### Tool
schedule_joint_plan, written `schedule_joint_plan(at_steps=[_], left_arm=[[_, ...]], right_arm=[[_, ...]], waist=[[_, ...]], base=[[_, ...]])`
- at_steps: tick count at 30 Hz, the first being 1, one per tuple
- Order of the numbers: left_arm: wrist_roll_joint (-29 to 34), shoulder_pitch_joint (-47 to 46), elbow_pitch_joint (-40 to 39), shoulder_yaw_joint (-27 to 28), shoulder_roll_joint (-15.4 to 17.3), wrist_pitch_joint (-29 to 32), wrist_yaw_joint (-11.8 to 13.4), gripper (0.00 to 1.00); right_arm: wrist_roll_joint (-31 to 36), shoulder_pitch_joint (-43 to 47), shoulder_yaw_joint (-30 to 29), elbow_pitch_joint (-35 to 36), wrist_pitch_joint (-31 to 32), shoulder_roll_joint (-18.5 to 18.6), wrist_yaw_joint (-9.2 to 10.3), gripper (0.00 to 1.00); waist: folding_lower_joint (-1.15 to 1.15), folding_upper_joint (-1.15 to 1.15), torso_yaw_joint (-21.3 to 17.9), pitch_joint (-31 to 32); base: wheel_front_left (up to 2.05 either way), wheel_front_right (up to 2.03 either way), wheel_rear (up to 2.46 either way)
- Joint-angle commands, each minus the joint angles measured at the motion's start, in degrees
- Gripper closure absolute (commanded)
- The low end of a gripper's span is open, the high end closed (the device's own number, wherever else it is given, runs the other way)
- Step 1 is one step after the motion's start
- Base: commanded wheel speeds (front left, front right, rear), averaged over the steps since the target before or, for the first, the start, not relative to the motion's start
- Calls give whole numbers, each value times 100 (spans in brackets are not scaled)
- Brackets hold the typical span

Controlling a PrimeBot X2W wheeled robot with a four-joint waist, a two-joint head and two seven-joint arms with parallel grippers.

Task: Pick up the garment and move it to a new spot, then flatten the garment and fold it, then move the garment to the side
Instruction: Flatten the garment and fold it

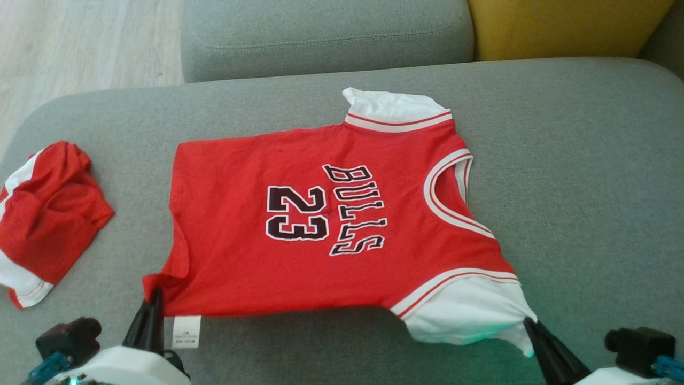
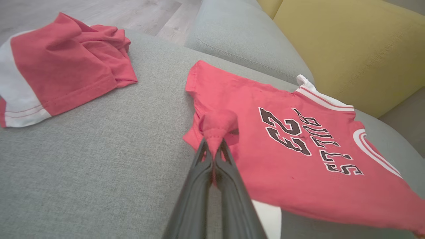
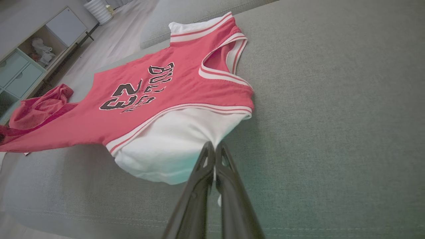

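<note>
A red Bulls 23 jersey [image 1: 320, 214] with white sleeves lies spread across the grey cushion [image 1: 588, 160], its neck toward the right. My left gripper [image 1: 152, 297] is shut on the jersey's near bottom corner, and the pinched red cloth bunches at its tips [image 2: 214, 146]. Over at the lower right, my right gripper [image 1: 529, 323] is shut on the edge of the near white sleeve [image 3: 172, 142], its tips [image 3: 214, 147] closed on the cloth. The near edge of the jersey [image 3: 149, 86] hangs slightly lifted between the two grippers. A white label [image 1: 187, 331] dangles beside the left gripper.
Red shorts with white trim [image 1: 45, 219] lie crumpled at the cushion's left end. A grey back cushion [image 1: 326, 32] and a yellow one [image 1: 566, 27] stand behind. Wooden floor [image 1: 80, 43] lies past the left edge. A cabinet [image 3: 30, 56] stands far off.
</note>
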State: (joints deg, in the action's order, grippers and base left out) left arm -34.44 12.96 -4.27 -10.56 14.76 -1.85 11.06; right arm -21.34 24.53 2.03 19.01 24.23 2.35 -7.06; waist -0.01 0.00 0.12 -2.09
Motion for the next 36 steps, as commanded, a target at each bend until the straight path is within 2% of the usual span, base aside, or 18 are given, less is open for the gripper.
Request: schedule_joint_plan(at_steps=[1, 10, 19, 25, 34, 35, 36], left_arm=[[-2, -205, -240, 235, 137, 20, 47, 100], [-137, -340, -305, 51, 216, 623, 70, 100], [-389, -1096, 169, -24, 394, 1413, -31, 100], [-633, -1893, 528, 10, 526, 1878, -218, 100], [-1219, -2858, 1385, 151, 405, 2223, -552, 100], [-1203, -2932, 1460, 151, 402, 2159, -595, 80], [-1189, -2992, 1523, 169, 383, 2054, -624, 33]], right_arm=[[-32, -132, 60, 255, 11, 55, -43, 100], [-50, -474, 116, -17, 252, 54, -43, 100], [76, -1845, 268, -821, 597, 79, -43, 100], [-16, -3017, 282, -1394, 765, 347, -43, 100], [-195, -4372, 544, -2654, 570, 542, -43, 100], [-194, -4456, 561, -2771, 493, 534, -43, 100], [-206, -4518, 573, -2874, 406, 515, -43, 39]], waist=[[1, 0, 11, -3], [1, 0, 80, -119], [1, 0, 144, -607], [1, 0, 235, -1014], [1, 0, 263, -1394], [1, 0, 263, -1417], [1, 0, 260, -1434]], base=[[0, 0, 0], [0, 0, 0], [0, 0, 0], [0, 0, 0], [0, 0, 0], [0, 0, 0], [0, 0, 0]])
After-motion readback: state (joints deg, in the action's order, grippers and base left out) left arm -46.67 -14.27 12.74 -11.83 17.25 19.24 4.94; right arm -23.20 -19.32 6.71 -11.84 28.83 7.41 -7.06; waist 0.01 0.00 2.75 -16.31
